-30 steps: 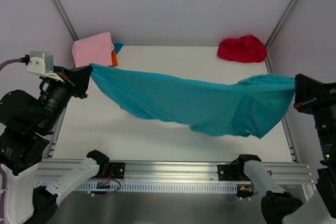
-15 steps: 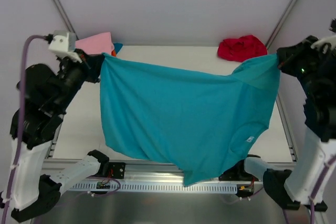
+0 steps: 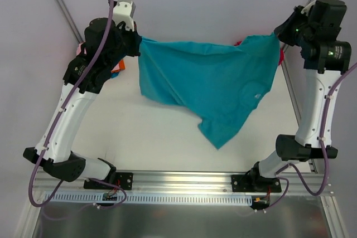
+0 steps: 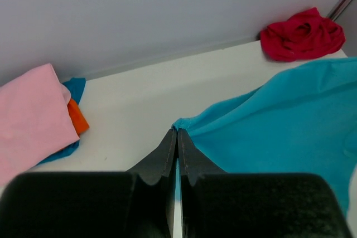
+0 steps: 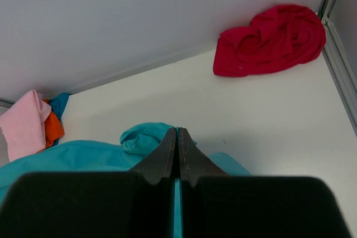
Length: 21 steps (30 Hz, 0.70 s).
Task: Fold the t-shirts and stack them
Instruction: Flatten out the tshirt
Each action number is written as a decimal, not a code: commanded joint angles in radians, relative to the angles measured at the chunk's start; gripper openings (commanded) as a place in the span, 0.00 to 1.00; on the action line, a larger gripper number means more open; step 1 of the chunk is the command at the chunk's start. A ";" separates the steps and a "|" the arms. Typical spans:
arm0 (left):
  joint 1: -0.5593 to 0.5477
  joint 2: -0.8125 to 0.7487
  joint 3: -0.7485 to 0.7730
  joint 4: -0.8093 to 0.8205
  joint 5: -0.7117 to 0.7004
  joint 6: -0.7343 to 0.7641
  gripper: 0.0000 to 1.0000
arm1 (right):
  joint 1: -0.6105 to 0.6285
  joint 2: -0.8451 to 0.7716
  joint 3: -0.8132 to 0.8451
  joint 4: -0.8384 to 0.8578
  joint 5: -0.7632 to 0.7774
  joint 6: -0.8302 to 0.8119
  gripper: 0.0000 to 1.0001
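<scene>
Left gripper [image 4: 177,133] and right gripper [image 5: 177,132]: both pinching teal t-shirt [image 3: 212,82] corners. I've lowered it a bit; hangs spread, likely ready for laying flat.

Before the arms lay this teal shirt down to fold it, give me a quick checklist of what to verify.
1. Grip of the left tool, shut on an edge of the teal t-shirt: ok.
2. Grip of the right tool, shut on the opposite end: ok.
3. Shirt hanging flat: not ok, its lower part bunches to a point.
4. Lower tip off the table: cannot tell.
5. The red t-shirt lies in the far right corner, not caught up: ok.
</scene>
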<state>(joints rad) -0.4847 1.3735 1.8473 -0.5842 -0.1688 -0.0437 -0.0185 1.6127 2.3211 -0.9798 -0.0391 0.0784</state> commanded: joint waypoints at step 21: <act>0.001 -0.493 0.041 -0.160 0.065 -0.090 0.00 | -0.011 -0.571 0.066 -0.125 0.001 0.032 0.00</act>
<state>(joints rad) -0.4847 0.8940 1.8832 -0.7048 -0.1120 -0.1070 -0.0219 1.0534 2.3566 -1.0714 -0.0498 0.1017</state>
